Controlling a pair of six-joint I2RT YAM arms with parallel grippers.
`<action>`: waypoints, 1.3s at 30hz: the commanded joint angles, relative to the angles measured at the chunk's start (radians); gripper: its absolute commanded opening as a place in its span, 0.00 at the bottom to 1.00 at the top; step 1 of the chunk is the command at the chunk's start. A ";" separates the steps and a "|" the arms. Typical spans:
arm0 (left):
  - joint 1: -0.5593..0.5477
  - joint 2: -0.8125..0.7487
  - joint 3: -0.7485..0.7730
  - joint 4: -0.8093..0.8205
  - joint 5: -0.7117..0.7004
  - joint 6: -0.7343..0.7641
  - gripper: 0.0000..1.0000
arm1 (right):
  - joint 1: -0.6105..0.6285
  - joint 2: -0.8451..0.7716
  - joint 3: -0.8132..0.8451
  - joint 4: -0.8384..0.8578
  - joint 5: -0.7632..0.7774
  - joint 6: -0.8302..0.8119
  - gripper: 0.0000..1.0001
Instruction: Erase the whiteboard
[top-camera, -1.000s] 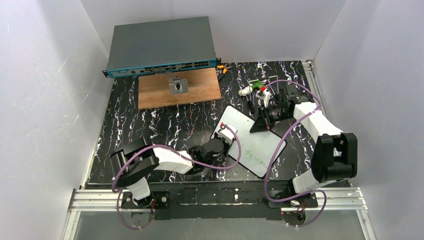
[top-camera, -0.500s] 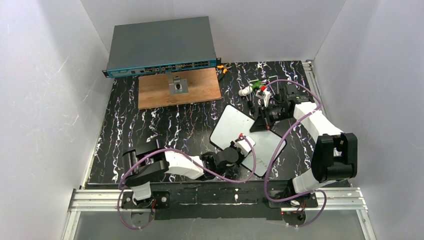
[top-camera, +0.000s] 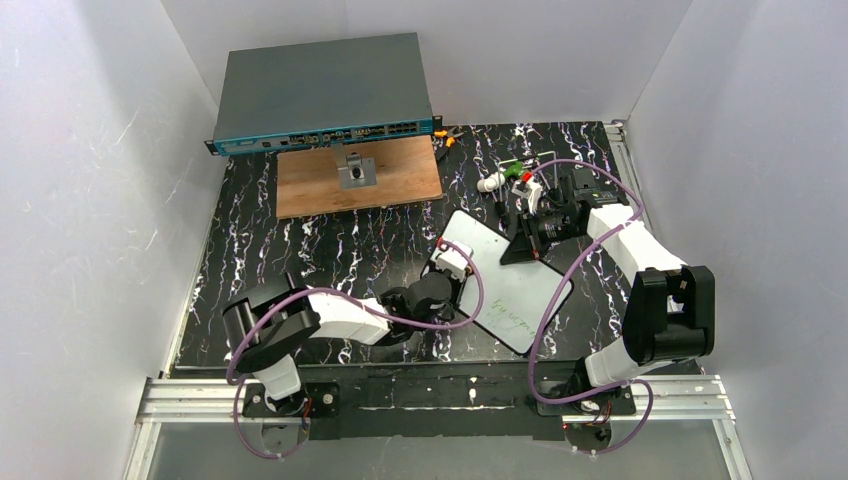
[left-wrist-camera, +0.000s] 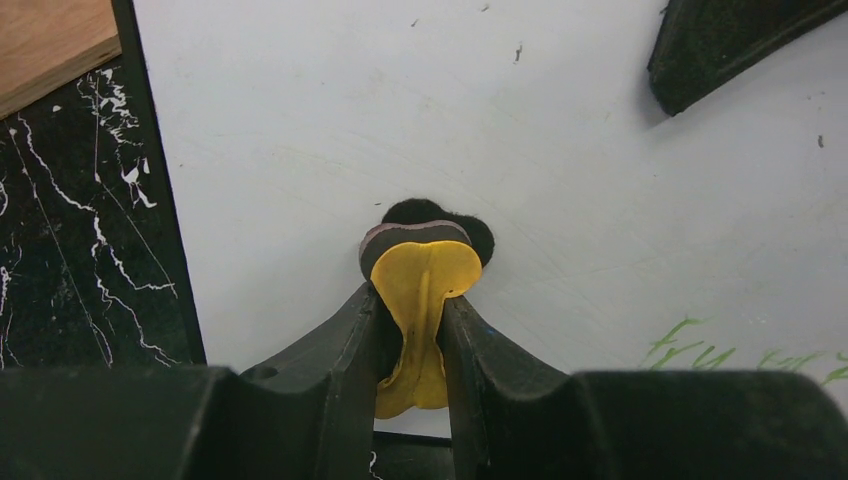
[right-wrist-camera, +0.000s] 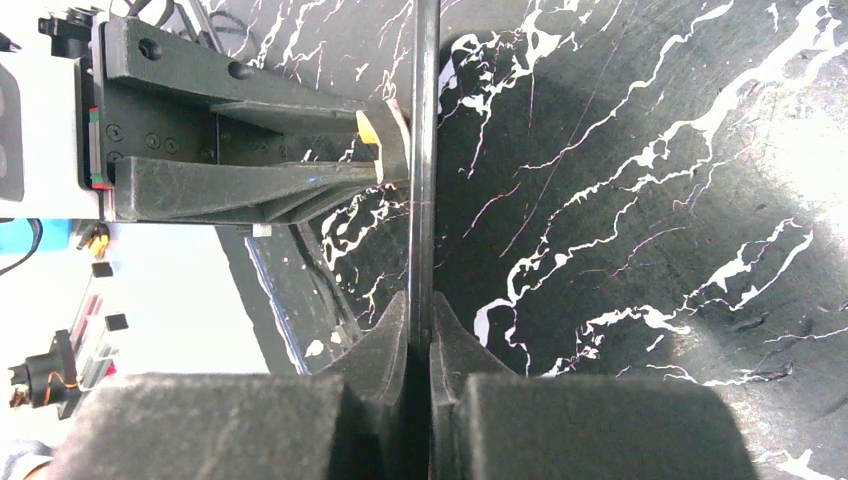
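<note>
The whiteboard (top-camera: 505, 275) lies tilted mid-table, glossy white with a dark rim. Green writing (top-camera: 508, 318) remains near its near edge and shows in the left wrist view (left-wrist-camera: 700, 345). My left gripper (top-camera: 452, 262) is shut on a yellow eraser (left-wrist-camera: 425, 275), whose dark felt pad presses on the board's upper left part (left-wrist-camera: 400, 120). My right gripper (top-camera: 520, 245) is shut on the board's far right edge. In the right wrist view the board (right-wrist-camera: 424, 150) is seen edge-on between my fingers (right-wrist-camera: 420, 320). The left gripper (right-wrist-camera: 250, 150) shows there too.
A brown wooden board (top-camera: 400, 185) with a small metal part (top-camera: 357, 172) lies at the back. A grey network switch (top-camera: 325, 90) stands behind it. Small loose items (top-camera: 500, 178) lie at the back right. White walls enclose the black marbled table (top-camera: 300, 250).
My left gripper swept the eraser down toward the near right of the board, then came back to the upper left part. The right gripper has kept its hold.
</note>
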 joint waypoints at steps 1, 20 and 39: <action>-0.046 0.000 -0.012 0.092 0.080 0.067 0.00 | 0.014 -0.009 0.002 -0.023 -0.119 -0.040 0.01; -0.001 0.065 0.016 0.008 0.086 -0.101 0.00 | -0.003 -0.010 -0.014 0.044 -0.074 0.044 0.01; -0.068 0.117 -0.017 0.165 0.063 -0.026 0.00 | -0.016 0.005 -0.019 0.055 -0.092 0.062 0.01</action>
